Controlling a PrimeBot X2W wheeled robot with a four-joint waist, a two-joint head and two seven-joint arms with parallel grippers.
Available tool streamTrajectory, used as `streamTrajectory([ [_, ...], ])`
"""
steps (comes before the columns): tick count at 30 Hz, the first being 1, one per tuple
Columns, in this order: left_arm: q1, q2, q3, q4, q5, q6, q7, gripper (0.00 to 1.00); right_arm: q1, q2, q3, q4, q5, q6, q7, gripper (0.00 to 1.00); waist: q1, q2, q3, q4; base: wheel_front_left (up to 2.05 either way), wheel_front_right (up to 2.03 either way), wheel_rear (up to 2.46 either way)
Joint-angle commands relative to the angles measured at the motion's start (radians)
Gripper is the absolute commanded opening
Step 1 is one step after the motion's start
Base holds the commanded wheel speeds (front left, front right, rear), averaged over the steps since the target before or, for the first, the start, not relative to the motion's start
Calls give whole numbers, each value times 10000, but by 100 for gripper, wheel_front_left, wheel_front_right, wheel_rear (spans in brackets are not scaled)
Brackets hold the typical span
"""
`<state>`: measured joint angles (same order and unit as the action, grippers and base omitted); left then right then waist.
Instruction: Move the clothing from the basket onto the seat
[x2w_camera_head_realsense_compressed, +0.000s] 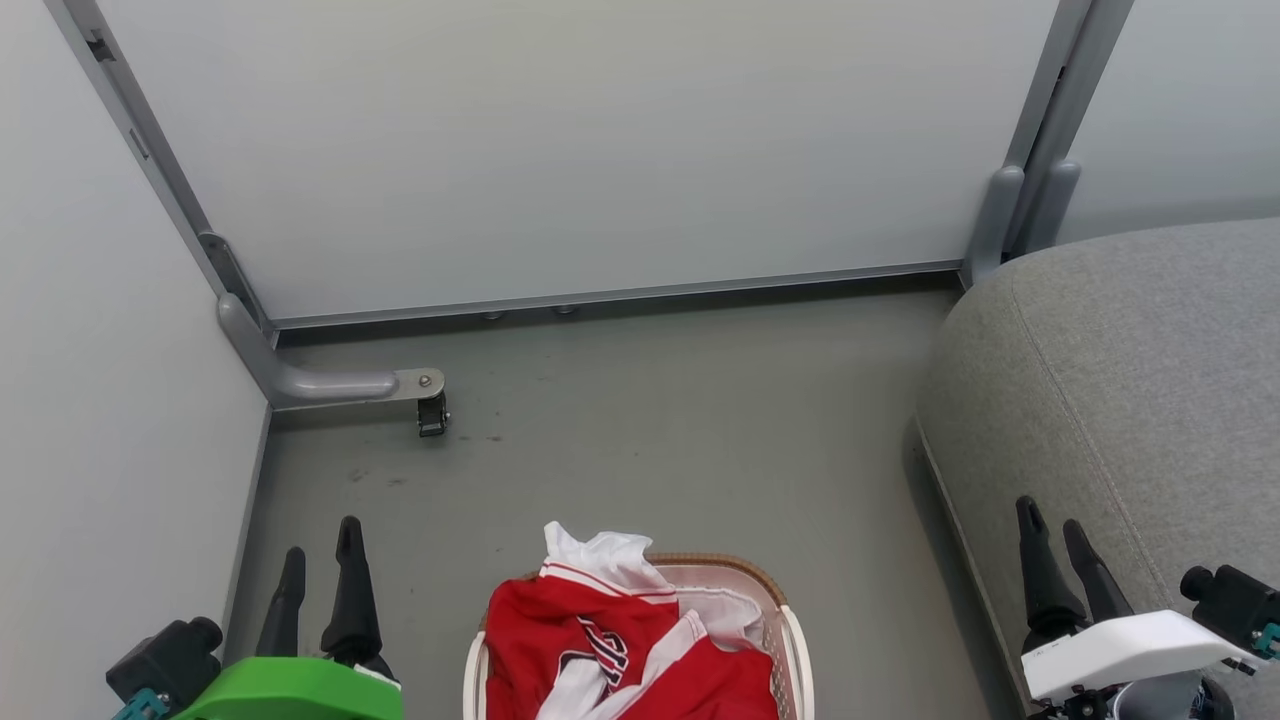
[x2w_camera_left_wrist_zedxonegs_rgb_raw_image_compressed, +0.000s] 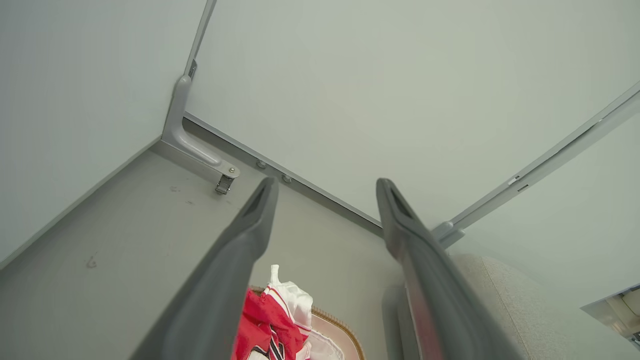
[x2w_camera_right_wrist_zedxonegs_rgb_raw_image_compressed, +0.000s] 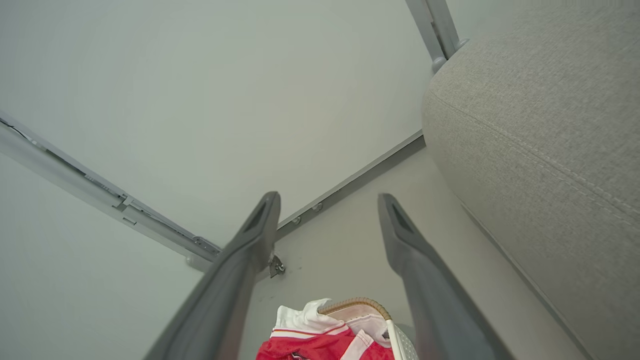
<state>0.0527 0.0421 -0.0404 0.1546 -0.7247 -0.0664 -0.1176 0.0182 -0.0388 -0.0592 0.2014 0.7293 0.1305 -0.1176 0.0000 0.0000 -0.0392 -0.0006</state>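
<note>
Red clothing (x2w_camera_head_realsense_compressed: 600, 640) with white trim and dark lettering is heaped in the cream basket (x2w_camera_head_realsense_compressed: 790, 640) with a brown woven rim, on the floor at the bottom centre of the head view. The grey seat (x2w_camera_head_realsense_compressed: 1130, 390) fills the right side. My left gripper (x2w_camera_head_realsense_compressed: 320, 555) hangs open to the left of the basket, nothing between its fingers. My right gripper (x2w_camera_head_realsense_compressed: 1055, 530) stands open over the seat's front edge, to the right of the basket. The left wrist view shows the clothing (x2w_camera_left_wrist_zedxonegs_rgb_raw_image_compressed: 270, 320) and the seat (x2w_camera_left_wrist_zedxonegs_rgb_raw_image_compressed: 505, 295) below the open fingers. The right wrist view shows the clothing (x2w_camera_right_wrist_zedxonegs_rgb_raw_image_compressed: 320, 340), the basket (x2w_camera_right_wrist_zedxonegs_rgb_raw_image_compressed: 357, 305) and the seat (x2w_camera_right_wrist_zedxonegs_rgb_raw_image_compressed: 540, 125).
White partition panels (x2w_camera_head_realsense_compressed: 560, 150) close off the back and left. A grey metal foot with a small caster (x2w_camera_head_realsense_compressed: 432, 412) juts onto the floor at the back left corner. Bare grey floor (x2w_camera_head_realsense_compressed: 680, 440) lies between the basket and the back panel.
</note>
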Motion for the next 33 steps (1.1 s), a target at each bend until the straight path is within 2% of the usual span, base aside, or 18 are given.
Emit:
streamTrajectory([
  [1,88,73,-28,-141,377,43,-103,100,53,-72,10,-159,-340,2,-107,100,0,0,-6,-2,0,0,0],
  [33,519,98,-365,597,3245,152,-891,100,336,-111,21,50,-3658,3,-891,100,0,0,-174,9,0,0,0],
])
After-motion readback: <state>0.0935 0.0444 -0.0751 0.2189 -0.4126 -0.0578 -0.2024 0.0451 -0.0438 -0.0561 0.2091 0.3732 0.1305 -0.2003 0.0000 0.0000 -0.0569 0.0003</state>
